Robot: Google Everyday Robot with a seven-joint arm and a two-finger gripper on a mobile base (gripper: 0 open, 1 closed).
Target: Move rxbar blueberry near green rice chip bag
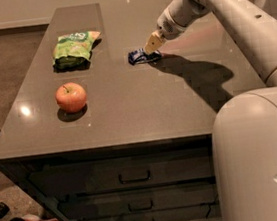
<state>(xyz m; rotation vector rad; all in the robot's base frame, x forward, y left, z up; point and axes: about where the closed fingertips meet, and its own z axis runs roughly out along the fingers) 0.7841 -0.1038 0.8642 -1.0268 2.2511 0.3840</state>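
Gripper (152, 44) hangs low over the counter (129, 113), beyond the apple (71, 97) and well off to the apple's right. You can see its tan tip angled down and meeting the end of the rxbar (141, 57) that points away from the apple. Whether it is clamped on the bar or spread apart, you cannot tell from this view.

The rxbar lies flat on the counter, beyond the apple and to its right, with the blue wrapper showing clear on the apple's side of the tip. The chip bag (74, 47) lies almost straight beyond the apple, nearer to it than the rxbar is, and well apart from the bar. Its orange-tan corner points away from the apple.

The arm (227, 8) slants down to the gripper from far beyond the apple's right. Its shadow (200, 77) falls on the counter, right of the apple. Drawers (134, 176) sit under the counter, below the apple.
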